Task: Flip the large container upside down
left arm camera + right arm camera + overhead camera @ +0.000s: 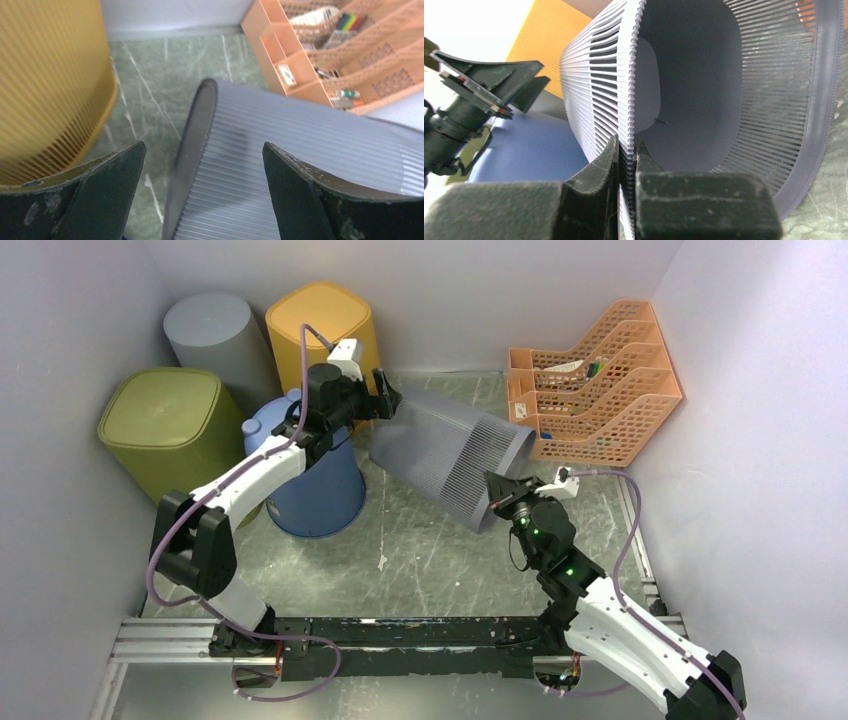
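With only your right gripper (626, 145) pinching the rim of the grey slatted plastic bin (450, 450), tipped sideways mid-table, and the left gripper (386, 400) spread apart by its base, it may slip free mid-turn.

Grey large container (450, 455), ribbed and slatted. Ribbed yellow bin (322, 325); plain grey bin (212, 335), olive bin (165, 420), blue bin (335, 495). Orange lattice file rack (600, 390). Green marbled tabletop (420, 550), white veins.

Green bin (165, 430), grey bin (215, 335), yellow bin (320, 325) and blue bin (325, 495) fill the table's (420, 560) far left corner, and an orange rack (600, 390) fills the far right. The tilted large container (450, 455) bars the gap between them. The near middle is free.
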You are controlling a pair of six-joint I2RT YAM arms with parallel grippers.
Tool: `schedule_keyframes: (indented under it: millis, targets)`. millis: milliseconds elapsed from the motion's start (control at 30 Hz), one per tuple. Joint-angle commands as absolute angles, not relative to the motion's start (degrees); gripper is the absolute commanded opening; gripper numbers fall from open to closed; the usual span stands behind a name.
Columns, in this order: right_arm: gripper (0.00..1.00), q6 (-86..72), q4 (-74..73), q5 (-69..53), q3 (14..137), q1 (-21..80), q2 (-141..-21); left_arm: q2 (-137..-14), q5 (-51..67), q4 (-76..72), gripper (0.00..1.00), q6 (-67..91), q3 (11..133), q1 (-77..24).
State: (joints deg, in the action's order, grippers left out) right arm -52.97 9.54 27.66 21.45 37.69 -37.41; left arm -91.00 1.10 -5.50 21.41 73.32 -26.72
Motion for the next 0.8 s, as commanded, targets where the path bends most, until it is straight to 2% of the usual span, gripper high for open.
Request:
schedule_keyframes:
  millis: [0,400,767]
  targets:
    - [0.0,-50.24,-5.88,29.86,17.9,37.53,-38.31,-92.37,9.89,-10.69,1.0,24.55,71.52,-27.16]
    - [0.0,-50.52,-4.11,27.98,16.26,37.57,-40.0,-92.76,17.6,-12.78,1.0,25.0,70.6,-29.64]
    - [0.0,-51.6,-2.2,25.89,13.85,37.03,-43.29,-91.97,17.92,-12.0,1.0,24.09,74.17,-36.89]
